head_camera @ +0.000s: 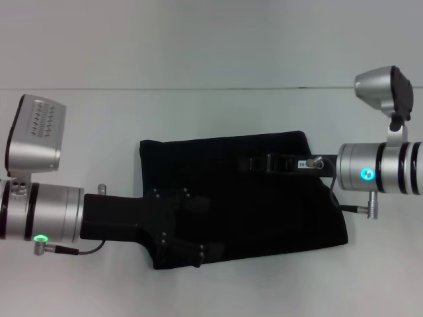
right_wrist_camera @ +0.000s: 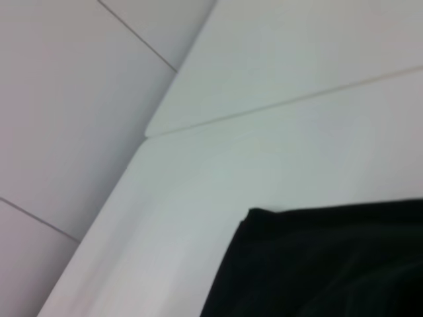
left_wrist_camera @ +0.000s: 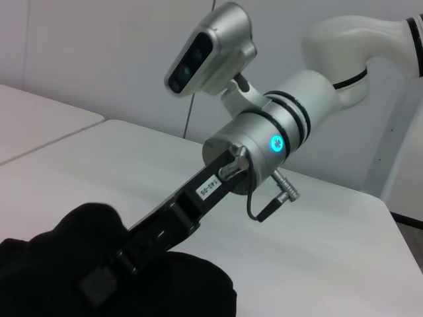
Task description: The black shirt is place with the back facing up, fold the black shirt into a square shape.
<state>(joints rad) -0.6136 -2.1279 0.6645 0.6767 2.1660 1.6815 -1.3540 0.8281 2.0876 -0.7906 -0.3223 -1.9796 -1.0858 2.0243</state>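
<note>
Black shirt (head_camera: 264, 198) lies folded into a rough rectangle on the white desk (head_camera: 198, 112); in the head view the left gripper (head_camera: 188, 231) and right gripper (head_camera: 254, 163) both reach over it, and the left's jaws stand open, but I cannot tell how the right's stand. Left wrist view shows the right gripper's (left_wrist_camera: 99, 284) tip buried in bunched cloth. Right wrist view shows one shirt corner (right_wrist_camera: 254, 218). Any snagged cloth could drag the fold askew.

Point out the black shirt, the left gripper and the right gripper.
black shirt (head_camera: 264, 211), head view, bare cloth near its middle.
left gripper (head_camera: 188, 228), head view, black fingers over the shirt.
right gripper (head_camera: 264, 162), head view, black fingers over the shirt.
</note>
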